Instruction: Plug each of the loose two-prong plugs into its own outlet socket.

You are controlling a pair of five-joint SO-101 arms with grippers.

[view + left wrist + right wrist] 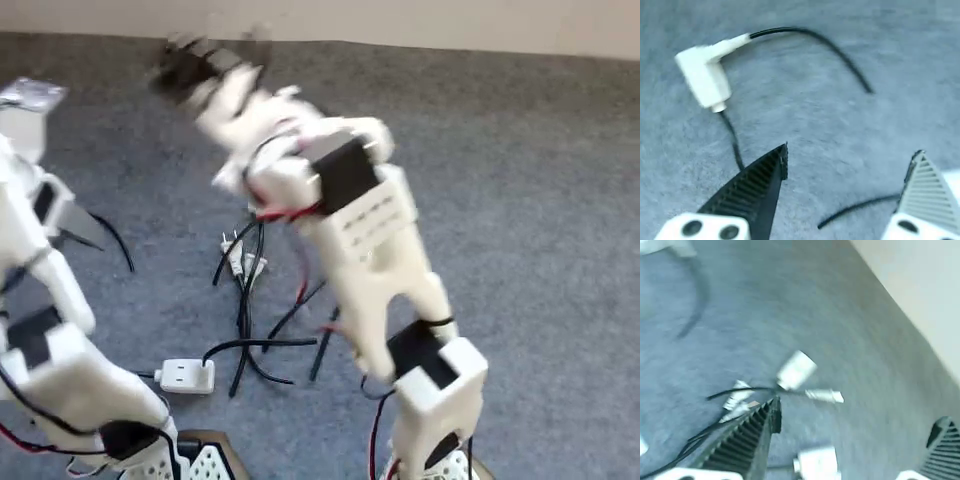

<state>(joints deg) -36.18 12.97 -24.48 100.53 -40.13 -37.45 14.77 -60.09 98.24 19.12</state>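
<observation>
A white outlet socket (187,376) lies on the grey carpet (520,180), a black cable (260,343) leaving it; whether anything sits in it I cannot tell. Loose plugs (240,257) lie just beyond. The left gripper (847,165) and right gripper (855,422) are both spread and empty, apart from the plugs.

White shells and black motors form the left arm (50,370) and right arm (370,230). The left hand (852,149) has ribbed fingers.
</observation>
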